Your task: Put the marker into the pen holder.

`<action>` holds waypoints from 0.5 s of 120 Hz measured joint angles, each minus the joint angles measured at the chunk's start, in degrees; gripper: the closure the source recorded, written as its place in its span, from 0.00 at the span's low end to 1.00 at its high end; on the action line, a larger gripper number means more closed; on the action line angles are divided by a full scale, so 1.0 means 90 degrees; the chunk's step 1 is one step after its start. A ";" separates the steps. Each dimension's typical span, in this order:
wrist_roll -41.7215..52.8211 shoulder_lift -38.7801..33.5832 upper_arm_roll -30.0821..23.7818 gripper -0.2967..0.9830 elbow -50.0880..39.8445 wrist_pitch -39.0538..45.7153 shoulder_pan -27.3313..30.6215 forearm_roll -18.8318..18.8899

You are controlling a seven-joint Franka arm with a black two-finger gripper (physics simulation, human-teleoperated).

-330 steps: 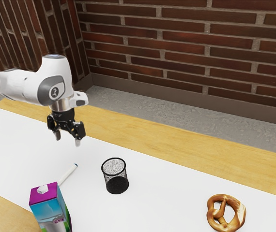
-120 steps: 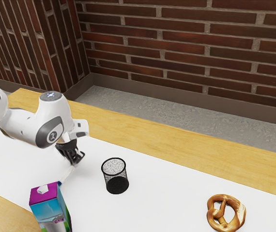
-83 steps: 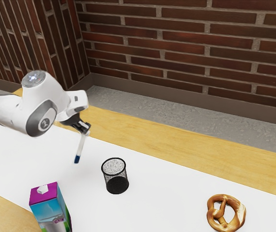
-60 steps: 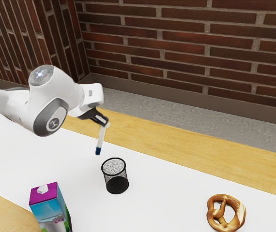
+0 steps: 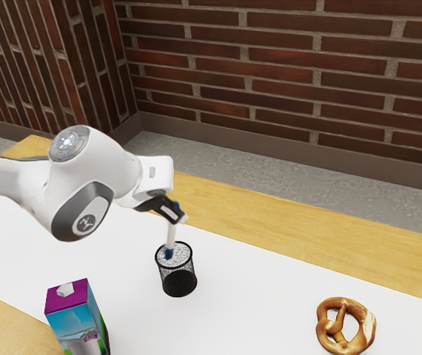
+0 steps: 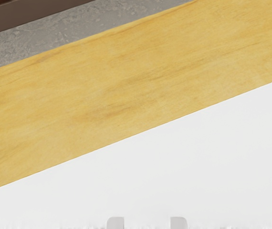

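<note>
brick walls [image 5: 285,66] stood behind a strip of grey floor [image 5: 218,161], and before them ran a wooden table [image 5: 285,213] with a broad white covering [image 5: 255,310]. from the exterior view's left came the white arm [image 5: 29,177], reaching out over the covering. a carton [image 5: 76,318], purple on top and blue down its side, stood upright near the view's lower edge. next along, the gripper [image 5: 175,214] was tilted above the pen holder [image 5: 178,284], its fingers clamped on the marker [image 5: 171,234]. the marker hung almost upright, blue end down, and that end showed within the ring of the holder's black rim; how deep it reached i could not tell. the mesh holder itself stood upright. well apart, farthest to the view's right, a brown pretzel [image 5: 323,318] lay on the white covering.
</note>
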 joint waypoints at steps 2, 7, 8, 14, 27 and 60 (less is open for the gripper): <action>0.0002 0.0053 -0.0008 0.83 0.0005 0.0004 -0.0001 -0.0005; 0.0008 0.0183 -0.0022 0.83 0.0016 0.0016 -0.0001 -0.0016; 0.0009 0.0210 -0.0023 0.83 0.0017 0.0021 -0.0002 -0.0018; 0.0016 0.0342 -0.0031 0.81 0.0022 0.0053 0.0000 -0.0028; 0.0027 0.0460 -0.0030 0.61 0.0033 0.0074 -0.0008 -0.0041; 0.0050 0.1212 0.0468 0.34 0.2739 -0.2185 -0.0022 -0.0048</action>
